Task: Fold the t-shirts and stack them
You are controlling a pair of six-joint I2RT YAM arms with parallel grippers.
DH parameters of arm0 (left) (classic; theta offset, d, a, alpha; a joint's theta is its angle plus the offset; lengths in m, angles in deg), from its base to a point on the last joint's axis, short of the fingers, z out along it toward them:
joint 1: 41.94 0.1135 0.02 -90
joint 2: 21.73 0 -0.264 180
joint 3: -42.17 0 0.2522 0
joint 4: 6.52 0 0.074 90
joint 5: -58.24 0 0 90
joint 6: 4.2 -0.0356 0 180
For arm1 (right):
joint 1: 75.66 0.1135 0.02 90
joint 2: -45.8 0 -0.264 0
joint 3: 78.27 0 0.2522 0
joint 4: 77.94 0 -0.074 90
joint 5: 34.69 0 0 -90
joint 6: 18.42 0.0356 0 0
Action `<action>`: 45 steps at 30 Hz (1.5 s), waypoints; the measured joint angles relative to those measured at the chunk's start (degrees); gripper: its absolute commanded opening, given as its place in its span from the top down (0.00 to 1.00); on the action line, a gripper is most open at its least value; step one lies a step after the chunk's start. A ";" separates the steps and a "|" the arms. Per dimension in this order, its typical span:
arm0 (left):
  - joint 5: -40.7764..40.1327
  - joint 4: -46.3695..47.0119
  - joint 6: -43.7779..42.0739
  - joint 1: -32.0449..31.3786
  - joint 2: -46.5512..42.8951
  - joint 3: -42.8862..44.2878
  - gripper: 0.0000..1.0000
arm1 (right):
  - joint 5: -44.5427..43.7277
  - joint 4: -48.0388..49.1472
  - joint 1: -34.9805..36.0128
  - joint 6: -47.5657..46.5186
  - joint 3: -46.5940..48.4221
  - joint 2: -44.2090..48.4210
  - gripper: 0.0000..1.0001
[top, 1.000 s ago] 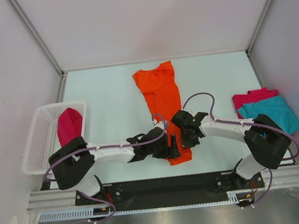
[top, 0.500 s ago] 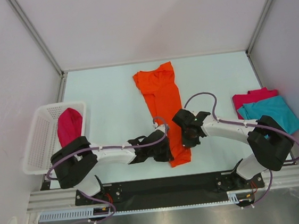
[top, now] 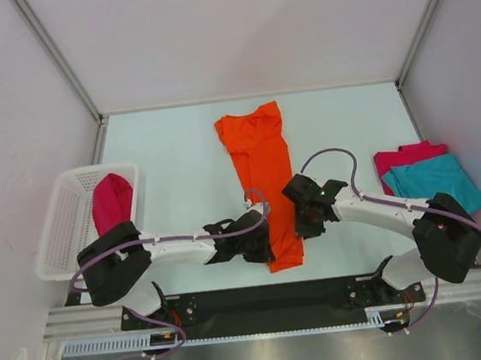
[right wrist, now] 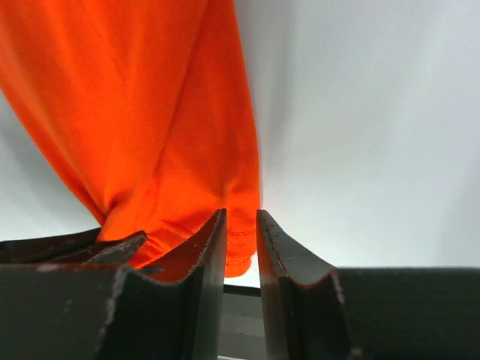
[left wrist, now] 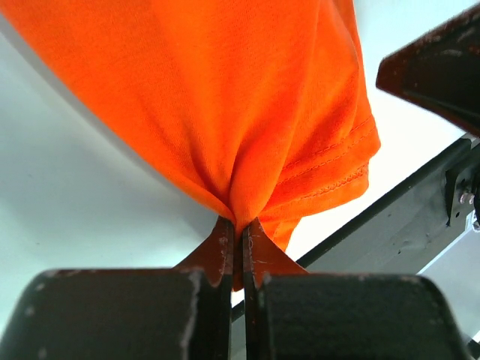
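**Top view.** The orange t-shirt (top: 260, 156) lies mid-table as a long narrow strip running far to near, its near end close to the arms' bases. The left gripper (top: 264, 244) sits at the left corner of that near end, and the right gripper (top: 304, 225) at the right edge a little farther up. A teal t-shirt (top: 434, 181) lies on a crimson t-shirt (top: 402, 157) at the right side of the table (top: 169, 153). Another crimson one (top: 111, 202) sits in the basket (top: 56, 225) on the left.

**Left wrist.** The left gripper (left wrist: 241, 229) is pressed together on a bunched pinch of the orange t-shirt (left wrist: 225, 97). The cloth fans up from the fingertips and the stitched hem hangs to the right. The black rail (left wrist: 390, 225) shows beyond the hem.

**Right wrist.** The right gripper (right wrist: 240, 217) has its jaws a narrow gap apart, with nothing clamped between them. The orange t-shirt (right wrist: 135, 112) hangs just left of the left finger (right wrist: 206, 255), its edge right at the gap.

**Judgement.** The step in hand looks like taking the near end to fold it over toward the far end.
- The right side needs a hold first (one corner alone would drag the strip askew).
- Shift the right jaws left onto the edge and close on both layers.
- Lift both corners level and carry them straight toward the far end.
- Keep the grippers the strip's width apart so the fold lands square.
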 measured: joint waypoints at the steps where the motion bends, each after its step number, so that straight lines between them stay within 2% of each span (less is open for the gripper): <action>1: 0.00 -0.02 0.00 0.00 0.00 0.02 1.00 | 0.26 0.09 0.00 0.07 -0.52 0.42 0.72; 19: 0.15 -1.64 -0.13 0.00 0.87 1.38 1.00 | 4.39 3.61 3.61 3.78 -5.79 0.02 0.65; 20: 0.15 -1.68 -0.11 0.00 0.90 1.40 1.00 | 4.74 3.93 3.76 3.89 -5.92 -0.20 0.66; 23: 0.15 -1.77 -0.13 0.02 0.90 1.42 1.00 | 5.38 4.87 4.35 4.24 -6.38 -0.94 0.89; 24: 0.15 -1.77 -0.13 0.02 0.90 1.44 1.00 | 5.51 5.16 4.52 4.33 -6.56 -1.05 1.00; 32: 0.11 -3.91 -0.57 0.42 -0.26 1.42 1.00 | 5.20 5.88 6.10 5.31 -6.99 0.00 1.00; 35: -0.31 -6.84 -1.07 0.90 -2.56 1.44 1.00 | 2.91 3.26 7.52 5.77 -5.92 2.23 1.00; 41: -2.86 -15.69 -1.70 1.25 -12.26 3.89 1.00 | -3.34 -3.98 9.92 6.27 3.43 8.46 1.00; 45: -4.15 -20.44 -2.05 1.49 -19.28 6.82 1.00 | -5.79 -7.56 10.93 7.26 6.10 11.69 1.00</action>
